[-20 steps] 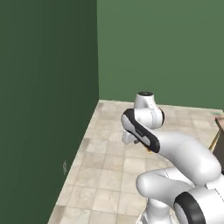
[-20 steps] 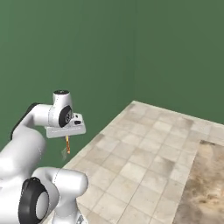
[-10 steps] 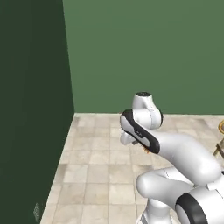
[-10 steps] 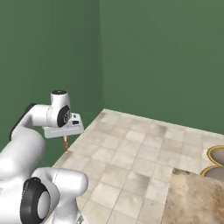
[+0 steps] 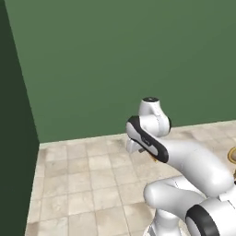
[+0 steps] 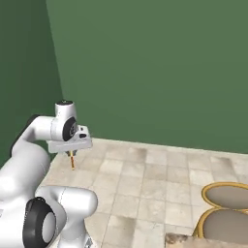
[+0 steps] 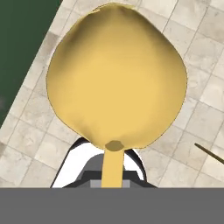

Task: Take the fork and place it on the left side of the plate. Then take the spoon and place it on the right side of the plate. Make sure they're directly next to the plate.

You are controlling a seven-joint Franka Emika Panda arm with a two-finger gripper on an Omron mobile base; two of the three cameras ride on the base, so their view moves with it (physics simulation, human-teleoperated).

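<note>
Above the tiled floor [image 6: 145, 184], the spoon [image 7: 116, 76] is held by its orange handle in the closed jaws of the gripper [image 6: 71, 149].

Spoon [image 7: 116, 78]: yellow bowl-shaped head, orange handle, held in end effector [image 6: 72, 154], hanging handle-down above tiled floor [image 6: 145, 184].

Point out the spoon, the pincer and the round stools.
spoon [image 7: 116, 76], hand view, on its yellow bowl.
pincer [image 6: 72, 154], right base view, under the hand, around the orange handle.
stools [image 6: 227, 193], right base view, on the nearer-wall seat.
</note>
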